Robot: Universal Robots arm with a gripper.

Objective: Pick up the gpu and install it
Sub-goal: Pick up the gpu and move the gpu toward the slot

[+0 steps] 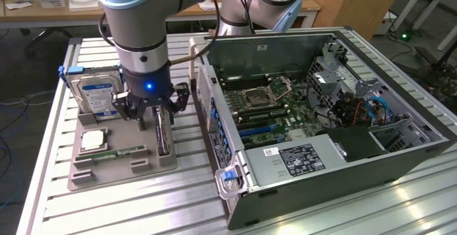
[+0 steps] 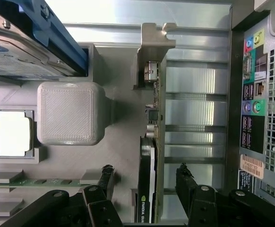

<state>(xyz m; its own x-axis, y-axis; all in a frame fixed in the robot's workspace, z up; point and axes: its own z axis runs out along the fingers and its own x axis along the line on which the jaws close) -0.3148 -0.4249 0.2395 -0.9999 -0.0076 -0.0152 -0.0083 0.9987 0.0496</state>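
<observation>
Your end effector [image 1: 153, 109] hung with its fingers [image 2: 105, 176] spread wide, 1 on each side of the gpu [image 1: 162, 134]. Gaps showed on both sides and nothing was gripped. The gpu stood on edge in a slot of the grey tray [image 1: 114, 173] on the slatted metal surface [image 1: 143, 208]. In the exterior view, the hard drive [image 1: 96, 93] stood at 10 o'clock from the end effector, the processor chip [image 1: 93, 138] at 8 o'clock, and the open computer case [image 1: 321, 128] at 3 o'clock.
</observation>
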